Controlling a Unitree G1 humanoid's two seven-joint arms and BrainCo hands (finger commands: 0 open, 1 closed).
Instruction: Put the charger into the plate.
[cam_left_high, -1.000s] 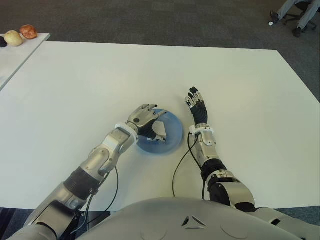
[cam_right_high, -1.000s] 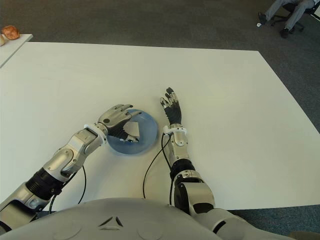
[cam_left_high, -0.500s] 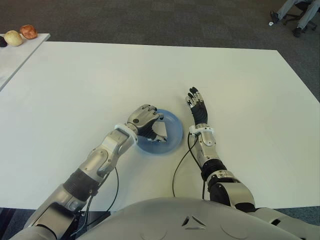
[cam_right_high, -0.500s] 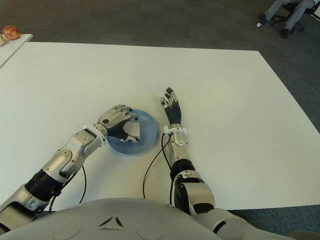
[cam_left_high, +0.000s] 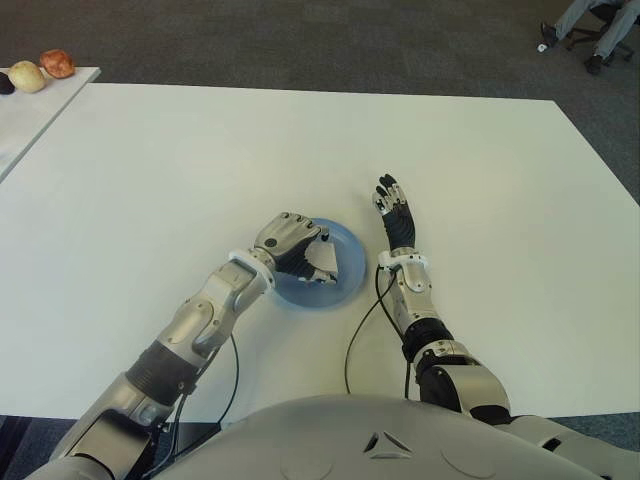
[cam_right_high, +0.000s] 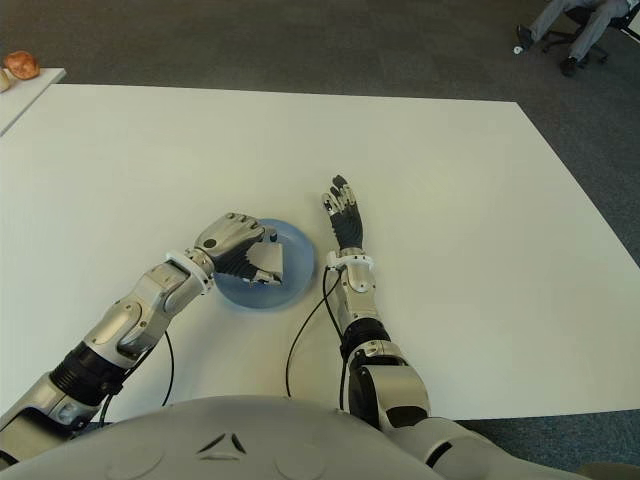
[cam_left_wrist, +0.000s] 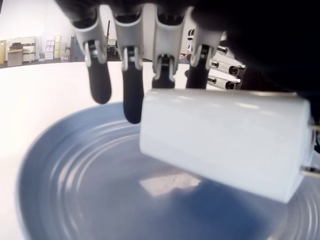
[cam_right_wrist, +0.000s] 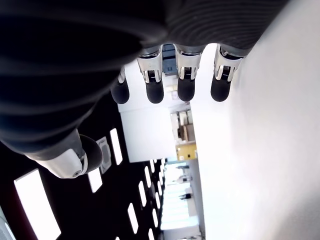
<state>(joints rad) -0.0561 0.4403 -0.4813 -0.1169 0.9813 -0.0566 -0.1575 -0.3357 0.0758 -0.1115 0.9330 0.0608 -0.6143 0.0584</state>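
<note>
Fingers (cam_left_wrist: 133, 95) of our left hand (cam_left_high: 288, 240) curled around the charger (cam_left_wrist: 225, 142), a smooth white block held over the ribbed blue plate (cam_left_high: 345, 285), its long axis roughly level, prongs at one end. Just right of the plate, our right hand (cam_left_high: 396, 212) showed flat and open above the white table (cam_left_high: 180, 160).

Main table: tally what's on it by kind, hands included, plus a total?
Plate: 1, blue
Charger: 1, white, held by the left hand over the plate
Hands: 2, left hand at the plate, right hand flat beside the plate's right
Total: 4
</note>
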